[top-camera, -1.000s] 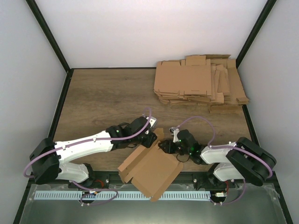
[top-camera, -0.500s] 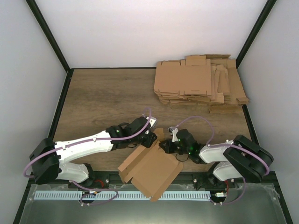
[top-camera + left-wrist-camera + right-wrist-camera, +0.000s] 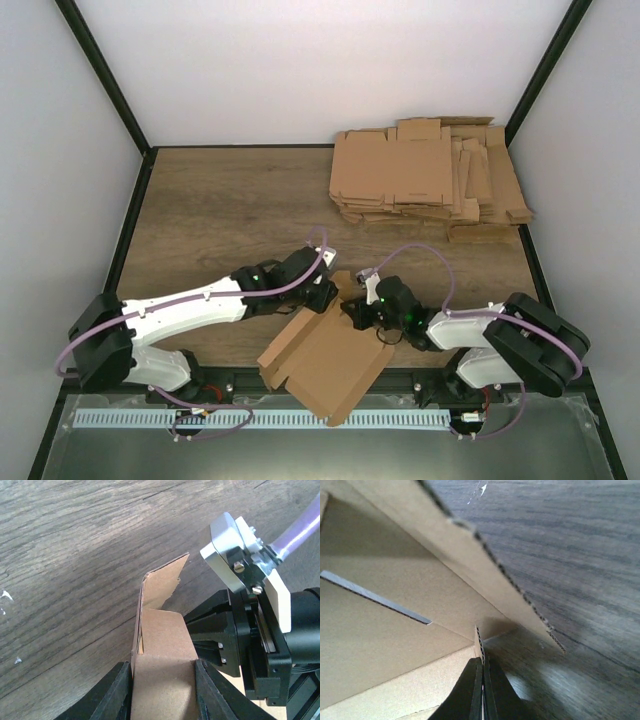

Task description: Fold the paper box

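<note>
Paper box (image 3: 325, 365): a single brown sheet, part folded, at the near edge of the table (image 3: 220, 210), between the two arms. Its near corner overhangs the table edge, toward the arm bases.

Table: wood-grain top, enclosed by white walls.

Pile of flat blanks (image 3: 430, 180): far right corner, many overlapping brown sheets, well apart from the box and from both arms.

Box detail: main panel lies skewed, one corner pointing toward the arm bases. Side flaps on its left edge are partly raised. At the far corner a narrow flap stands up. The right wrist view shows the inside of a raised wall (image 3: 380, 630) with a slit in the panel.

Left arm (image 3: 190, 308): stretched low across the table from the left base to the box's far corner.

Right arm (image 3: 480, 330): bent low, reaching left to the same corner.

Left gripper (image 3: 325, 295): fingers partly open, a cardboard strip (image 3: 162, 680) filling the gap between them. Cannot tell whether they press on its edges.

Right gripper (image 3: 352, 312): fingers (image 3: 470, 685) pinched tight on a thin cardboard edge of the box, corrugation visible just above the tips.
</note>
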Controlling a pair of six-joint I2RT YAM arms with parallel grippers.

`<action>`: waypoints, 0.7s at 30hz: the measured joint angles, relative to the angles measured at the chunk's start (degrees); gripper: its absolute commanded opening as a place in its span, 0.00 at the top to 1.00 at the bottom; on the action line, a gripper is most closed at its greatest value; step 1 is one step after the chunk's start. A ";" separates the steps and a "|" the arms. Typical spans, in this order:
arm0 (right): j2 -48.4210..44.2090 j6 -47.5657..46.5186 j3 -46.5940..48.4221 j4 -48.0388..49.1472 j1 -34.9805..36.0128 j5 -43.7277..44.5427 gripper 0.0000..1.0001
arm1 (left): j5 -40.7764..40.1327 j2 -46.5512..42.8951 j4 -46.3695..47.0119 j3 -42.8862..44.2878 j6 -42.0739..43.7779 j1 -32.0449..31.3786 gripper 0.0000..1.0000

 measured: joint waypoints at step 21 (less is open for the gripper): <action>9.92 -10.80 5.40 9.25 -0.02 10.36 0.95 | -0.68 6.27 -1.49 7.80 7.58 8.92 0.64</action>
